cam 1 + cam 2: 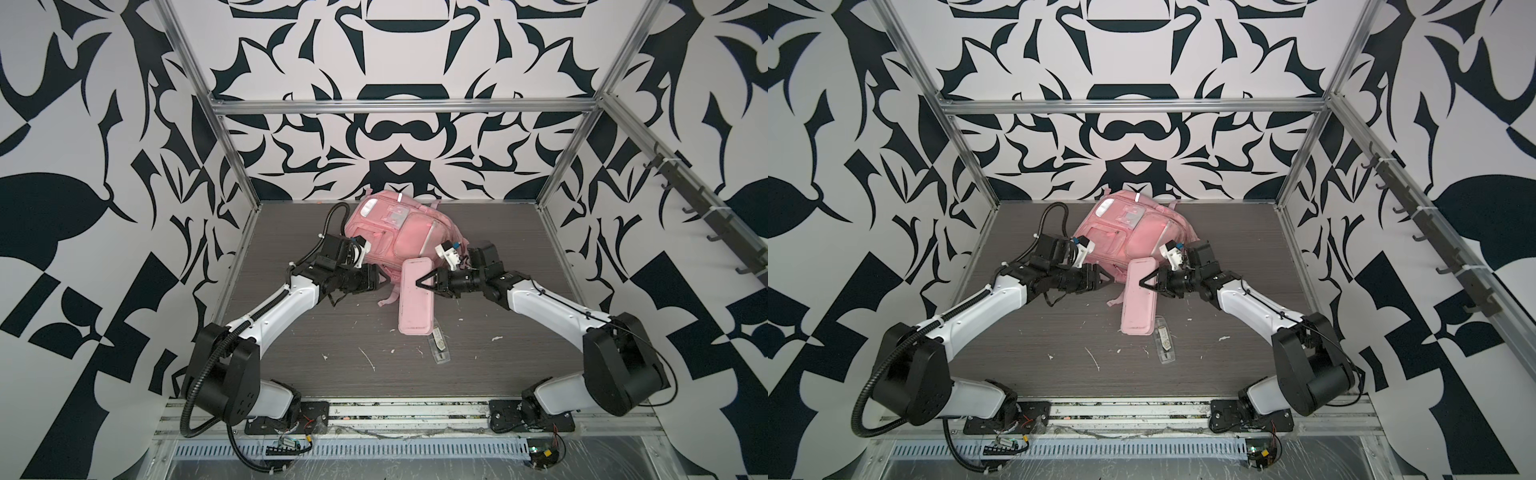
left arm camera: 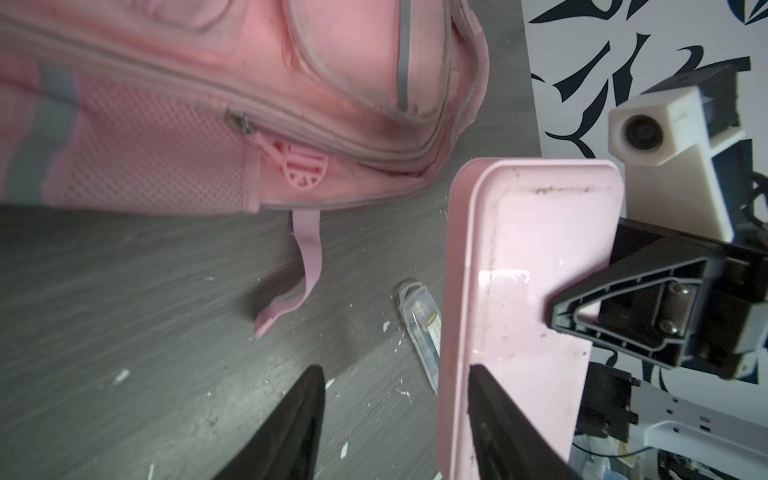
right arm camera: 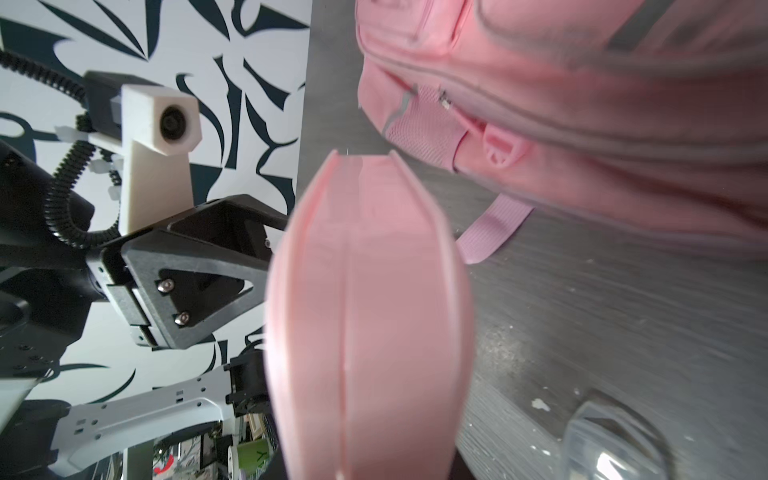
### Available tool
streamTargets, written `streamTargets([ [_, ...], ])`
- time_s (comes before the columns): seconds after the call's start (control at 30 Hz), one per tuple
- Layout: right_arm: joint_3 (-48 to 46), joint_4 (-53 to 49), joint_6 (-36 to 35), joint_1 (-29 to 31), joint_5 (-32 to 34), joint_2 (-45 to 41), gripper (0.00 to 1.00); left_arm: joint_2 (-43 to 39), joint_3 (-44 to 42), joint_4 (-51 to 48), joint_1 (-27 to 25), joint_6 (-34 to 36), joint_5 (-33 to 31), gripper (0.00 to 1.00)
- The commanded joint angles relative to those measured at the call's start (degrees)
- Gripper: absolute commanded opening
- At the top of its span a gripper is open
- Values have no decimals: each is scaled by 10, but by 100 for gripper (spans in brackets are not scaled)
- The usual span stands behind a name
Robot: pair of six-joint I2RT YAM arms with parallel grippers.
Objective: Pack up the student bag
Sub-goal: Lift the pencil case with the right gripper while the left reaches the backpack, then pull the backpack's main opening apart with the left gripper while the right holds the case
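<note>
**Both top views.** The student bag (image 1: 388,232) lies front face up at the rear centre of the worktop (image 1: 299,332), close to the back wall. The left gripper (image 1: 376,277) hovers at the bag's near left corner, jaws apart and holding nothing. The right gripper (image 1: 424,283) has its jaws clamped on a long edge of a flat pink pencil case (image 1: 413,311), held just in front of the bag. Whether the case's near end rests on the worktop cannot be told. A clear plastic case (image 1: 438,347) lies just beside that end. The same layout shows for the student bag (image 1: 1125,243), left gripper (image 1: 1104,277), right gripper (image 1: 1144,281) and pencil case (image 1: 1136,311).

**Left wrist view.** The student bag (image 2: 208,104) shows a mesh pocket and a pink zip pull (image 2: 305,170). A strap end (image 2: 309,257) trails from it onto the worktop. The left gripper (image 2: 395,370) has its jaws part open and empty. The pencil case (image 2: 519,270) stands just beyond, with one finger (image 2: 623,299) of the right gripper flat against its face.

**Right wrist view.** The pencil case (image 3: 365,311), seen edge-on, hides the right jaws. A finger (image 3: 195,286) of the left gripper stands beside it. The student bag (image 3: 582,104) lies beyond.
</note>
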Motion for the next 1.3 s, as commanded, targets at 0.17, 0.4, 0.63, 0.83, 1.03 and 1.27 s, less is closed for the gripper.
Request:
streamTargets([
  [0.17,65,41,39,-139,-27,-28,9,109,173,-83,-1,62,-57,59],
  [0.4,62,48,77,-236,-38,-9,8,237,351,-169,-42,94,-149,59],
  [0.63,35,-6,68,-279,-18,-11,8,376,549,-276,-116,150,-238,60],
  [0.83,3,-50,37,-294,-10,-26,7,464,669,-335,-179,215,-343,61],
  [1.03,-24,-71,25,-298,-1,-42,7,561,786,-380,-214,283,-434,63],
  [1.27,-38,-94,4,-299,-6,-60,7,611,805,-365,-232,325,-514,62],
])
